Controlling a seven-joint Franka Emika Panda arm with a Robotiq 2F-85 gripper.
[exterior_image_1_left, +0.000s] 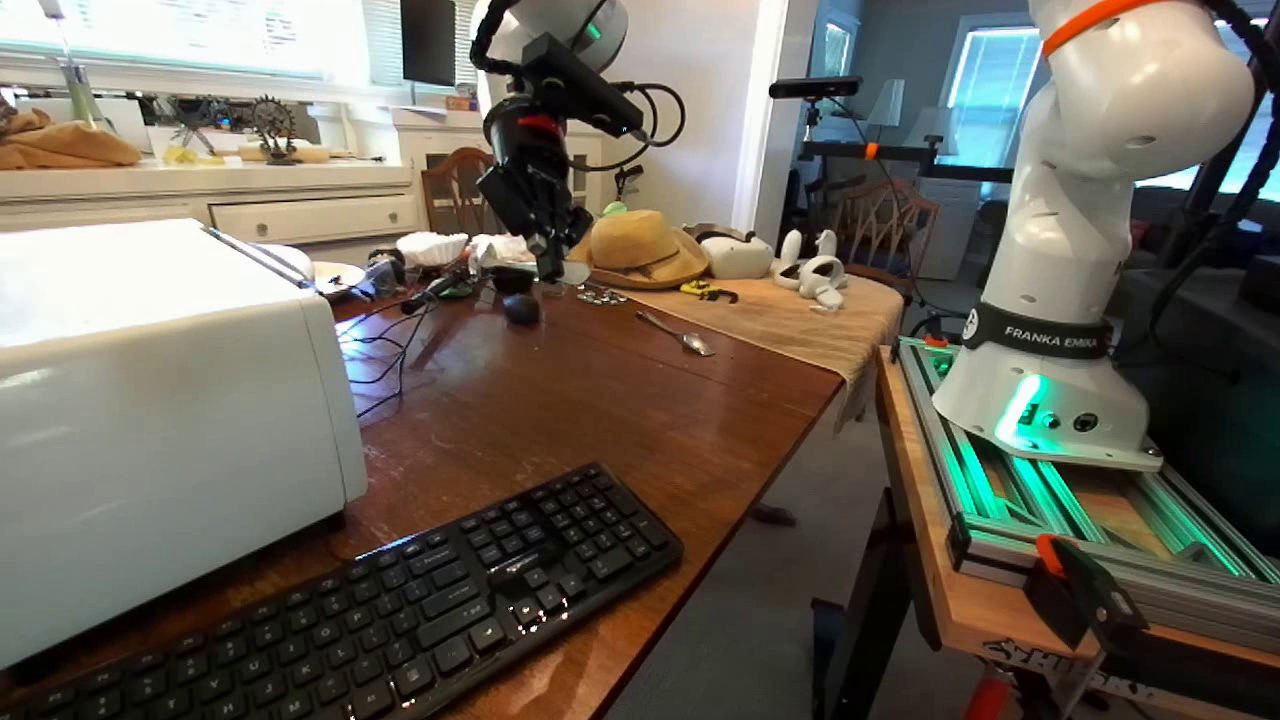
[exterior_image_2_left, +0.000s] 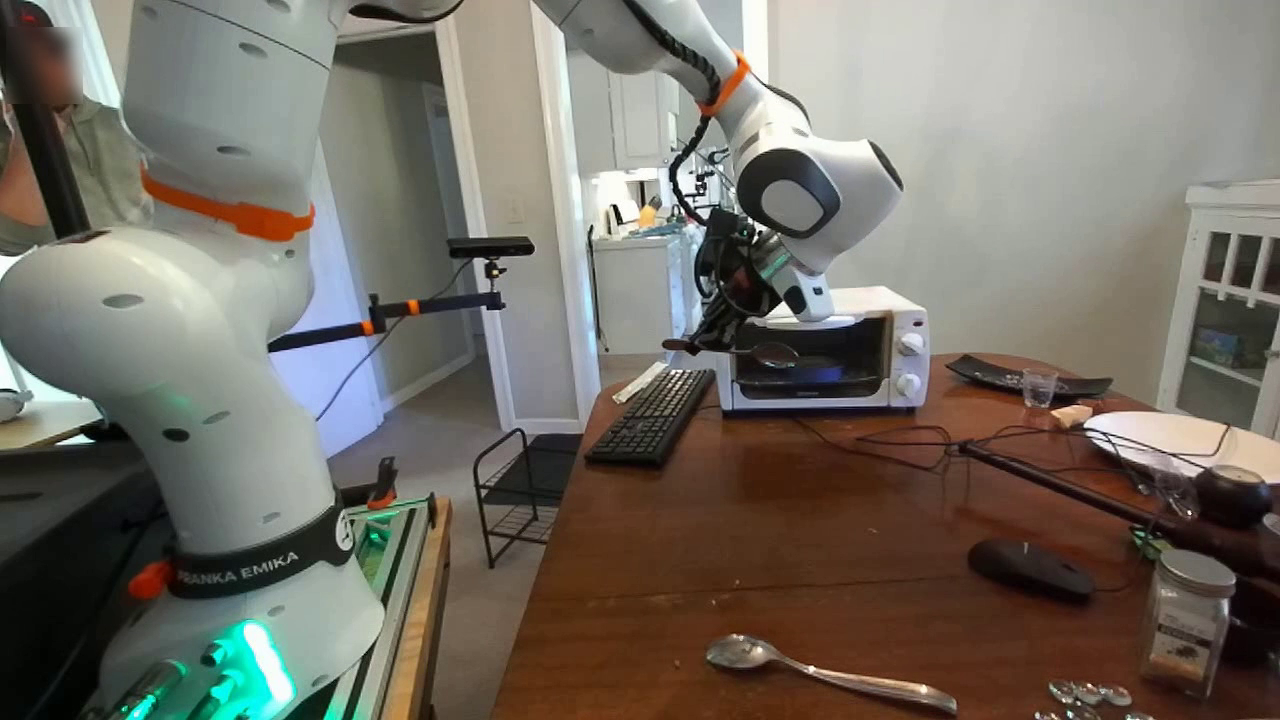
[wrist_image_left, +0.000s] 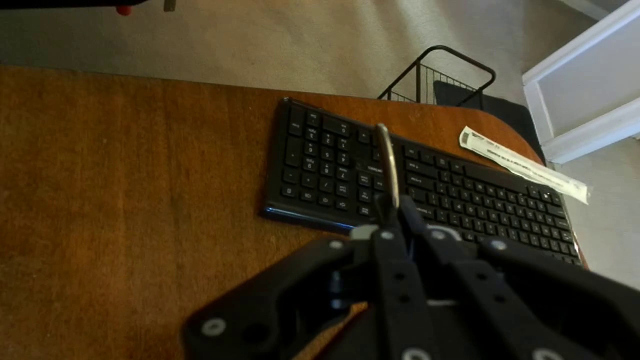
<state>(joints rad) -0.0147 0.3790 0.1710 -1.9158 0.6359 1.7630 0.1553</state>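
While the arm (exterior_image_2_left: 625, 45) arched over, its gripper (exterior_image_2_left: 705, 343) pointed kinda 7 o'clock in an exterior view, pinching a spoon (exterior_image_2_left: 776, 355).

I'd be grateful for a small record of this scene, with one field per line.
Gripper: above the table, shut on a spoon
Grip: on the spoon's handle
Second spoon: lying on the table
Keyboard: flat, beside the toaster oven
Mouse: on the table
Lidded jar: upright, near the mouse
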